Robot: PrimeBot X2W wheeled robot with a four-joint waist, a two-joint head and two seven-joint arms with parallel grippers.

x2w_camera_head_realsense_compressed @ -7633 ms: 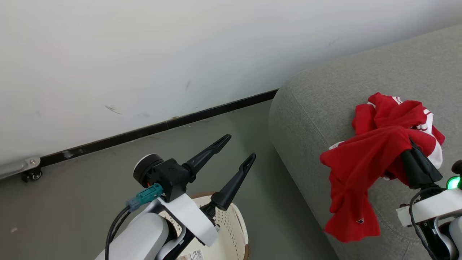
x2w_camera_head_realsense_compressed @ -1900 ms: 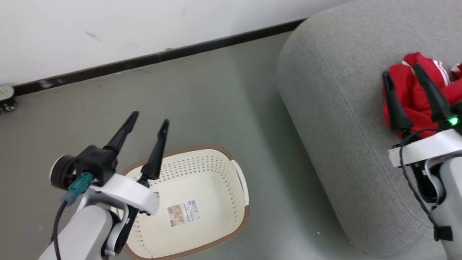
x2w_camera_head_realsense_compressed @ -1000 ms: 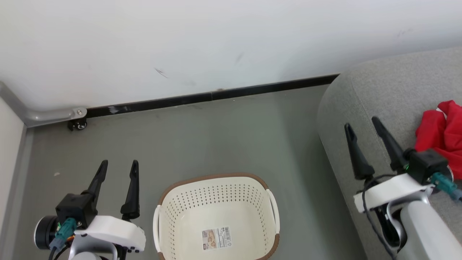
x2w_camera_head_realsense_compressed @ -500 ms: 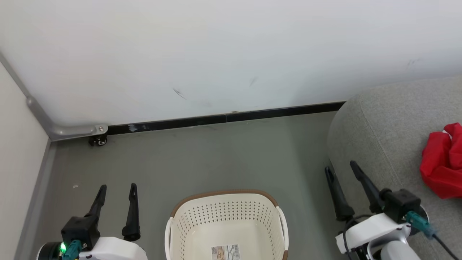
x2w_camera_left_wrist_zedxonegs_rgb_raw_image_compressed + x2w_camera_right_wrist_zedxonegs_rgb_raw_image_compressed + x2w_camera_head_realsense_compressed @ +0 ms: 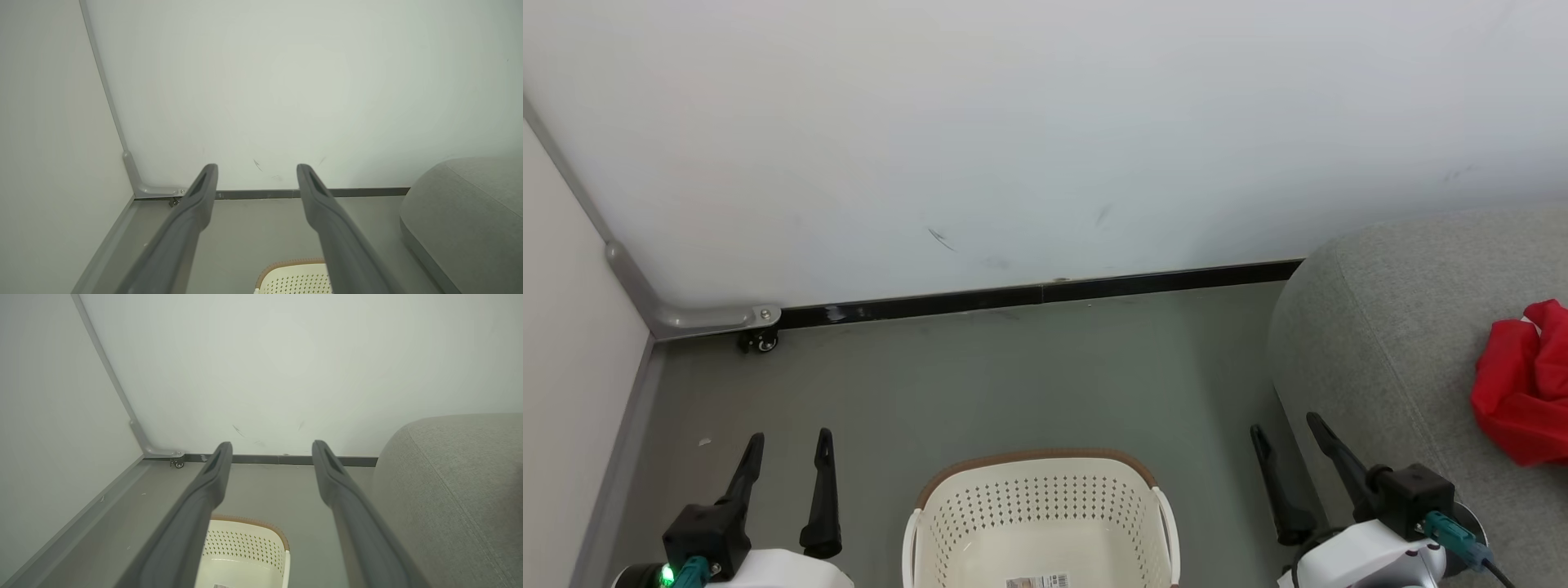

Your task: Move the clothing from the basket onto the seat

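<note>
Red soft-fabric clothing (image 5: 1523,384): bunched on the large light-grey woven seat (image 5: 1380,343), well apart from the cream perforated plastic basket (image 5: 1037,455) with brown rim, whose visible part held nothing; we judged the task done. The left hand (image 5: 791,438) and right hand (image 5: 1286,425) were released, grasping nothing, flanking the basket. Grey floor (image 5: 1013,376) lay open to the white wall (image 5: 1013,122); the seat's rounded edge stood just beside the right hand.

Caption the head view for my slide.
Left tool and right tool open beside empty laundry basket; red clothing on grey sofa.

Red clothing (image 5: 1521,392), grey seat (image 5: 1380,343), cream perforated brown-rimmed basket (image 5: 1037,506)
</note>
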